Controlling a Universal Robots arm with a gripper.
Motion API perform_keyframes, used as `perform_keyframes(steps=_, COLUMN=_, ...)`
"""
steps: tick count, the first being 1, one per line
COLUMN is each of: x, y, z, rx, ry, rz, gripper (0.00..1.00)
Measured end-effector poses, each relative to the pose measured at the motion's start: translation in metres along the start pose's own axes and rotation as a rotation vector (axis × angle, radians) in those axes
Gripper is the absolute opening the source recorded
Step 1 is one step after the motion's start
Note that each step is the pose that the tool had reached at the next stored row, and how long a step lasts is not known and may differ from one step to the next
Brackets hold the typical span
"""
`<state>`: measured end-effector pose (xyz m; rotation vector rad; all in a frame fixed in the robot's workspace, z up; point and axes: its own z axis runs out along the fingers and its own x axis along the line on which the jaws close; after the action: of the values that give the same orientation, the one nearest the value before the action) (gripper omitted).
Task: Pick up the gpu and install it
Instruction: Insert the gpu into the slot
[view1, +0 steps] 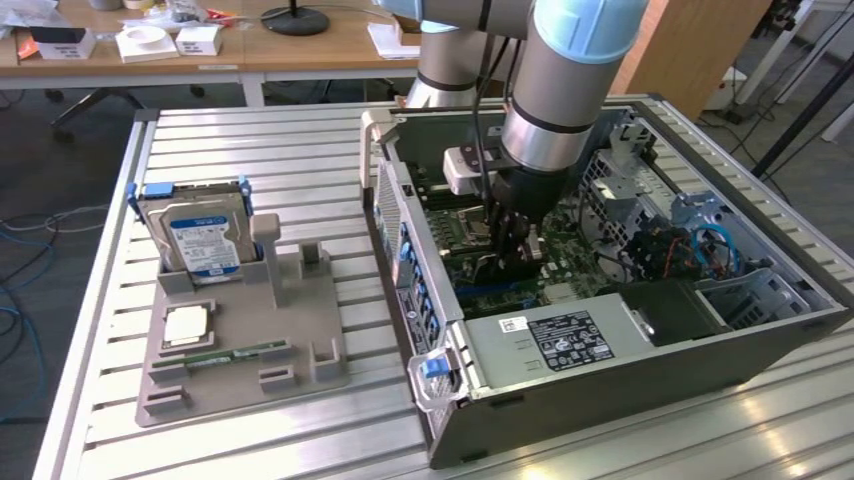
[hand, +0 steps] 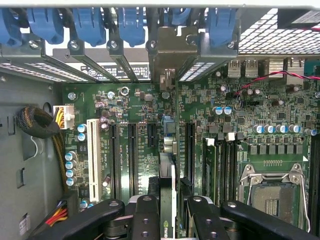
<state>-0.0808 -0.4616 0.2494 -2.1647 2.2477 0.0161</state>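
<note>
The gpu (hand: 167, 165) appears edge-on in the wrist view, a thin dark card standing upright over the green motherboard (hand: 135, 100), between two black expansion slots (hand: 132, 155). Its pale metal bracket (hand: 167, 50) sits at the case's rear slot openings. My gripper (hand: 169, 202) is shut on the card, with a black finger (hand: 145, 212) on each side. In the exterior view my gripper (view1: 514, 250) reaches straight down into the open computer case (view1: 601, 400), low over the board. Whether the card's edge is seated in a slot is hidden.
On the exterior view's left, a grey holder (view1: 240, 330) carries a hard drive (view1: 200, 235), a processor chip (view1: 187, 325) and a green memory stick (view1: 234, 353). Inside the case are the power supply (view1: 561, 340), an open CPU socket (hand: 272, 192), blue slot latches (hand: 90, 22) and cable bundles (hand: 37, 122).
</note>
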Motion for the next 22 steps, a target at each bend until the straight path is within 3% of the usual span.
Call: perform_keyframes(steps=22, x=0.0, y=0.0, z=-0.0013, rx=-0.0001, ry=0.0021, rz=0.0, gripper=0.26)
